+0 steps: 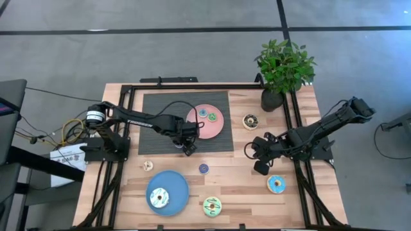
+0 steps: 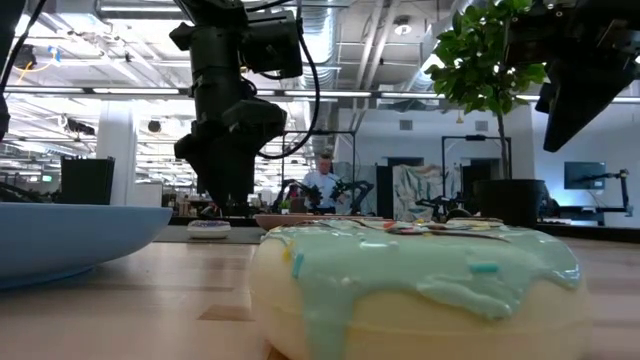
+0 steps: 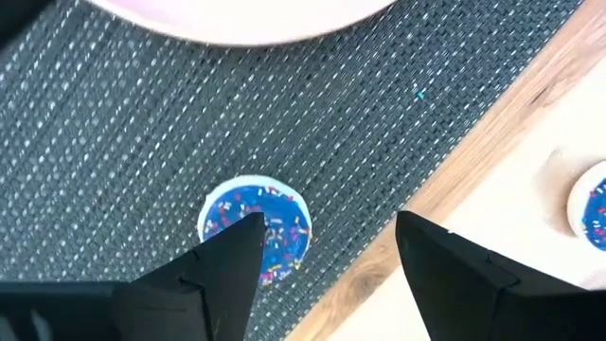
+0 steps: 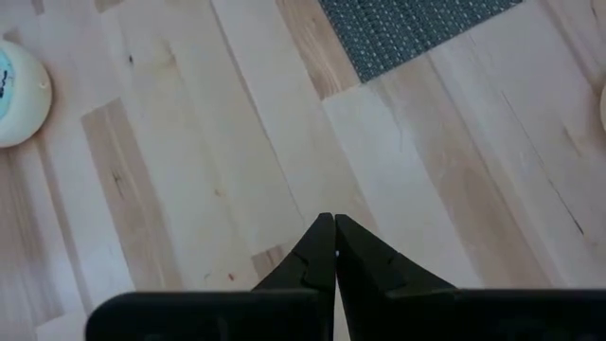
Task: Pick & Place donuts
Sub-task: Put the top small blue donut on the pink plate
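Closest up: lime-iced donut, fills the low view, at 6 o'clock on the table
My left gripper: jaws parted, nothing held, over the dark mat at 12
Under it: small blue sprinkled donut, beside one finger, just off the pink plate
My right gripper: pinched tight, empty, over bare wood at 3
Blue plate: 7 o'clock, white donut on it

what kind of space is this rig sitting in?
Looks like an open-plan robotics lab or office: exposed ceiling ducts, a person beside other robot arms in the background, and a polished concrete floor around the table.
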`<state>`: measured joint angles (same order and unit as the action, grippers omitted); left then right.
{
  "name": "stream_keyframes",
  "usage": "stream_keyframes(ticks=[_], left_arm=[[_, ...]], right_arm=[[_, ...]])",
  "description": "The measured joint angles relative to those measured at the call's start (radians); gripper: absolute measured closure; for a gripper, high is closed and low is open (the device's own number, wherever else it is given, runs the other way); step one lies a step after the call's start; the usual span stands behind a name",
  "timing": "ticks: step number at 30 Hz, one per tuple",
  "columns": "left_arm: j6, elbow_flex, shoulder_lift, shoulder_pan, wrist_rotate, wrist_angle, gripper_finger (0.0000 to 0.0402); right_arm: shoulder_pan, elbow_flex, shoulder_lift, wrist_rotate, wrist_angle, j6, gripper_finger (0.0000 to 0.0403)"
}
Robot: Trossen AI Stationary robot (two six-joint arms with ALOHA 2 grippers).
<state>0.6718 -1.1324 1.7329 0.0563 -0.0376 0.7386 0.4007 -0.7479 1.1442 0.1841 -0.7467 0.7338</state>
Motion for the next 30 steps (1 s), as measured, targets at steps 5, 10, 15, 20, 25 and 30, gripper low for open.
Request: stream_keyframes(ticks=[5, 10, 15, 20, 25, 30], left_arm=[[-0.008, 0.0, 0.0, 0.0, 0.0, -0.007, 0.0168], [-0.009, 0.0, 0.0, 0.003, -0.001, -0.019, 0.0161], [-0.008, 0.0, 0.0, 0.011, -0.061, -0.013, 0.012], [-0.028, 0.0, -0.001, 0.02, -0.056, -0.014, 0.0081], [-0.054, 0.0, -0.001, 0.018, -0.054, -0.015, 0.0072], [0.024, 0.0, 0.002, 0.023, -0.099, 0.007, 0.0072]], right_arm=[[0.0, 0.0, 0.0, 0.0, 0.0, 0.0, 0.0402], [0.0, 0.0, 0.0, 0.001, 0.0, 0.0, 0.0403], [0.0, 0.0, 0.0, 0.001, 0.0, 0.0, 0.0402], [0.0, 0.0, 0.0, 0.001, 0.0, -0.001, 0.0402], [0.0, 0.0, 0.0, 0.004, 0.0, -0.008, 0.0402], [-0.004, 0.0, 0.0, 0.034, 0.0, -0.009, 0.0402]])
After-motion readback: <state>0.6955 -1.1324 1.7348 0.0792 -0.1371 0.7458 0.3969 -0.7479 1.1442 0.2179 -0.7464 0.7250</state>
